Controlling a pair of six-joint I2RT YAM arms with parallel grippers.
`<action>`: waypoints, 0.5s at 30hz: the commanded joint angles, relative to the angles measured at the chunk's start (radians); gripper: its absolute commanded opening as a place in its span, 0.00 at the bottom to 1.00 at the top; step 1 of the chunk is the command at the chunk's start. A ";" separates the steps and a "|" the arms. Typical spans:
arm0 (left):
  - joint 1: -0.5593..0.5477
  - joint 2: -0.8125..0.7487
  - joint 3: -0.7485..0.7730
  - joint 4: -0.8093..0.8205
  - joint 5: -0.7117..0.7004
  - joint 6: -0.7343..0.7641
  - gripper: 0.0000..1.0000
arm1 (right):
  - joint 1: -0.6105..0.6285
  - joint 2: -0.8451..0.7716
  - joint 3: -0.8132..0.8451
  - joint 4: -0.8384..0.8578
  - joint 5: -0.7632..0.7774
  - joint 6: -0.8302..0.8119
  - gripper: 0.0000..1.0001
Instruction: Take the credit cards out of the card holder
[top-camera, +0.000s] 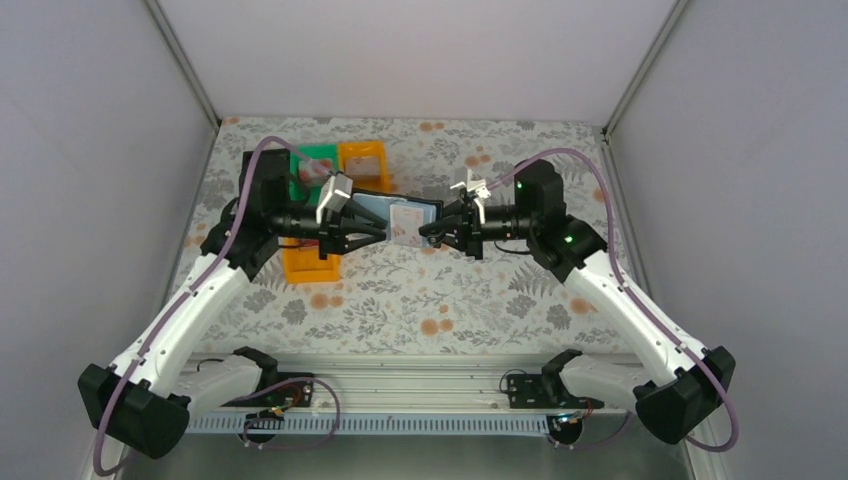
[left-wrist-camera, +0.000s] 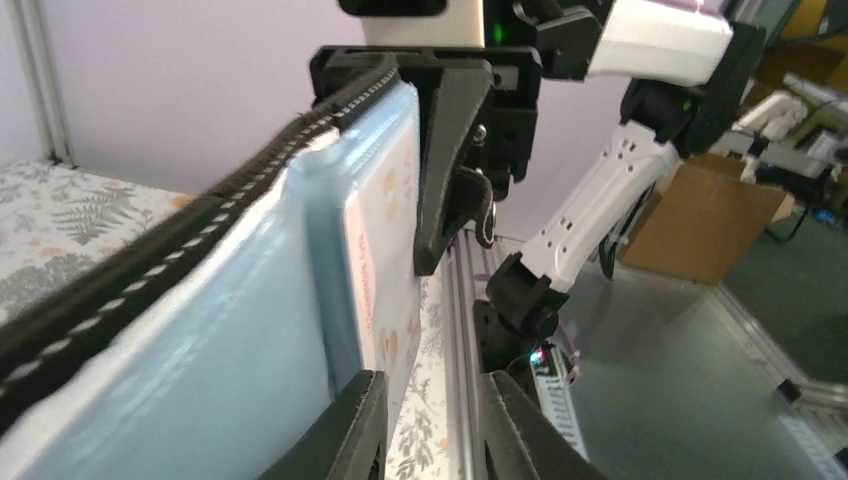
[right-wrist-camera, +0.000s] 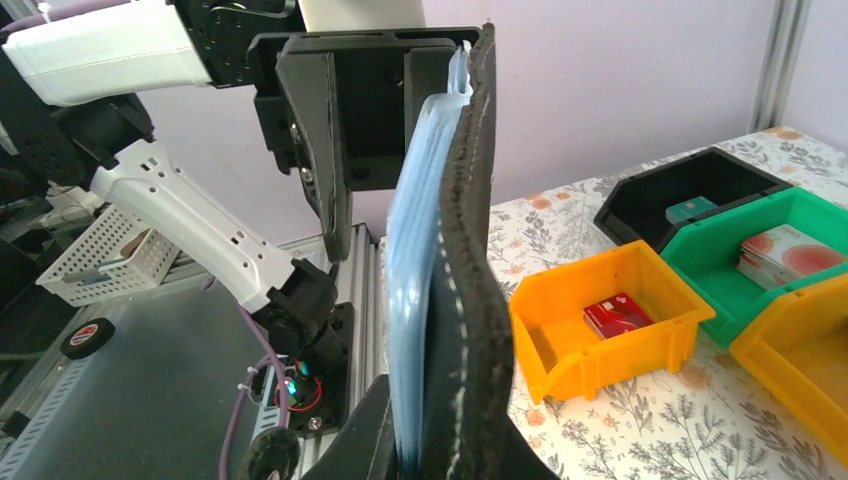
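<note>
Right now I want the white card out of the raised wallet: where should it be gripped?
Probably pinch the white card by its bare strip past the pocket fold, coming from the blue inner side; the wallet is held on edge, black cover turned away.

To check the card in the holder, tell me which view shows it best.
Left wrist: the card sits close up, whitish face with reddish print, pocketed in the holder. Top external shows the card small and distant. Right wrist shows only the holder edge-on.
</note>
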 joint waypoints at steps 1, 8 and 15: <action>-0.027 0.004 -0.006 0.057 -0.034 0.004 0.29 | -0.002 0.017 0.030 0.039 -0.070 0.007 0.07; -0.038 0.015 -0.003 0.082 -0.055 -0.014 0.38 | 0.007 0.023 0.026 0.049 -0.103 -0.002 0.08; -0.058 0.018 -0.025 0.133 -0.055 -0.089 0.03 | 0.011 0.038 0.029 0.074 -0.089 0.011 0.06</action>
